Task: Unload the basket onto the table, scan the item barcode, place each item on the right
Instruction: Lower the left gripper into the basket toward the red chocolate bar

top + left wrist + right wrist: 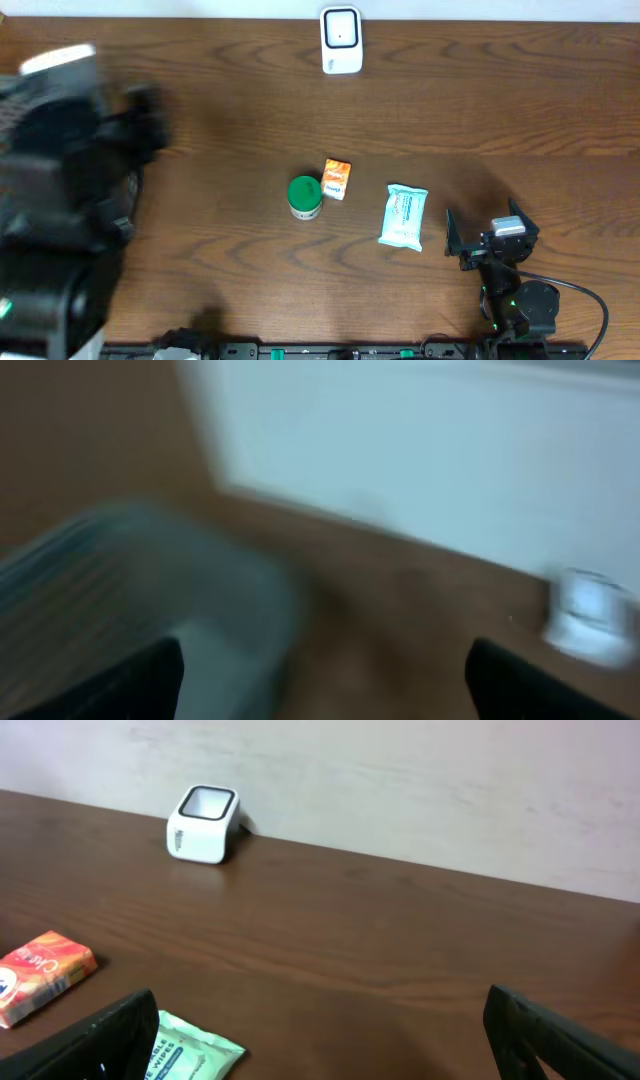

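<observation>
- Step: pre-grasp, no item held.
- Left gripper [325, 652] and right gripper [322, 995]: both released, empty.
- Next, as judged: grasp 1 item, likely the wipes pack [404, 216] at lower centre-right, and show its barcode to the scanner [341, 40] at top centre.

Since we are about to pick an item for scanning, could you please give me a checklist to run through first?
1. Right gripper open and empty: ok.
2. Left gripper open and empty: ok, though its view is blurred.
3. Scanner upright, nothing in front of it: ok.
4. Wipes pack lies apart from the other items, nearest the right gripper: ok.
5. Orange packet clear of the green jar: cannot tell, they sit very close.
6. Barcode visible on any item: cannot tell.
</observation>
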Controlling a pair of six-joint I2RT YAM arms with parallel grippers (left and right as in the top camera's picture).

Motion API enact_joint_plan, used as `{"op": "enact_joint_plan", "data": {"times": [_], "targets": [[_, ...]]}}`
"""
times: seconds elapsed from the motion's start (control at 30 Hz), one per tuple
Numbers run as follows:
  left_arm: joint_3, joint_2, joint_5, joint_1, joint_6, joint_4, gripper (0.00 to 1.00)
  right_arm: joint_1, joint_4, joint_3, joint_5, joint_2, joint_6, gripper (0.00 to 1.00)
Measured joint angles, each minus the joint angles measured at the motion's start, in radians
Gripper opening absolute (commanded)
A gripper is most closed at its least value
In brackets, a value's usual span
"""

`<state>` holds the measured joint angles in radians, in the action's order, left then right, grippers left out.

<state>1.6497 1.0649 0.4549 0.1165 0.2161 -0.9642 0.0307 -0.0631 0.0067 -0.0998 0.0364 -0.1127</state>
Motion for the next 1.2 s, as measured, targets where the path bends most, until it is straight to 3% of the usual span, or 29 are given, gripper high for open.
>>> {"op": "enact_joint_plan", "data": {"times": [0.17,0.2,0.4,0.6,0.87,1.2], "targets": [[0.001,-0.030,0.038,-0.427,0.262,-0.157,0.91,0.000,0.000,0.000,-0.001,0.000,0.000,0.99],[-0.003,-0.011,0.049,-0.560,0.364,-0.208,0.90,0.000,0.000,0.000,-0.001,0.000,0.000,0.99],[-0.044,0.154,-0.018,-0.790,0.611,-0.339,0.91,0.000,0.000,0.000,-0.001,0.000,0.000,0.99],[-0.078,0.418,-0.073,-0.842,0.868,-0.375,0.91,0.000,0.000,0.000,-0.001,0.000,0.000,0.99],[-0.080,0.623,-0.087,-0.842,1.174,-0.343,0.90,0.000,0.000,0.000,-0.001,0.000,0.000,0.99],[-0.080,0.890,-0.090,-0.842,1.243,-0.215,0.90,0.000,0.000,0.000,-0.001,0.000,0.000,0.99]]}}
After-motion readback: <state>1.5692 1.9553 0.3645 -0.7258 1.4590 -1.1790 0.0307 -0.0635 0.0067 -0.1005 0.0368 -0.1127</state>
